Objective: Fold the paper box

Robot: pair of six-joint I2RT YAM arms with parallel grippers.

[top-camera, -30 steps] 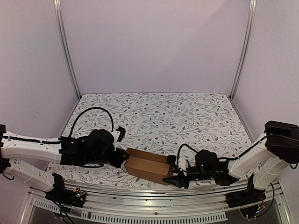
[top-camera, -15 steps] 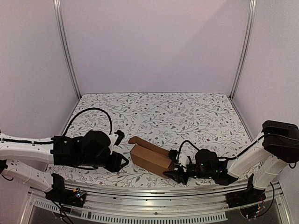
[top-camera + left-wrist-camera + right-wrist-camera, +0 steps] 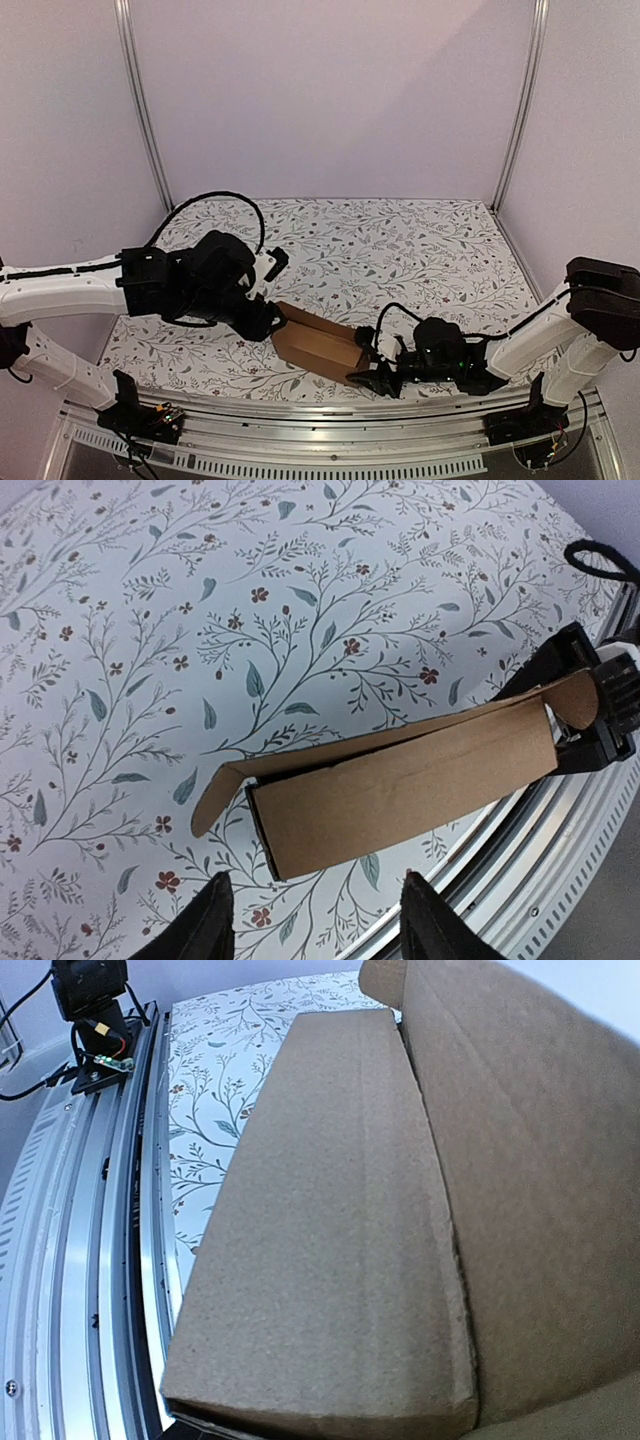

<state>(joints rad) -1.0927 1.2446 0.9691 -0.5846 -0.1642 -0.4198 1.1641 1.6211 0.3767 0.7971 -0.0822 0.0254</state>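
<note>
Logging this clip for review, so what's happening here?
Two robot arms are working on a brown paper box lying near the front edge of the table. The right gripper appears clamped on its right end; the left gripper hovers open over the left end, touching nothing. The long lid flap is not tucked in.

The fingers [image 3: 215, 925] of the left gripper [image 3: 315, 880] look like matt black plastic. Just beyond their tips, the paper box [image 3: 400, 790] is plain brown cardboard, matt and faintly fibrous, with rough cut edges. The table cover [image 3: 300, 600] between and beyond the fingers looks smooth and matt, printed with leaves and small flowers. Outside one finger, the rail [image 3: 560, 880] is ridged grey metal with a dull sheen.
</note>
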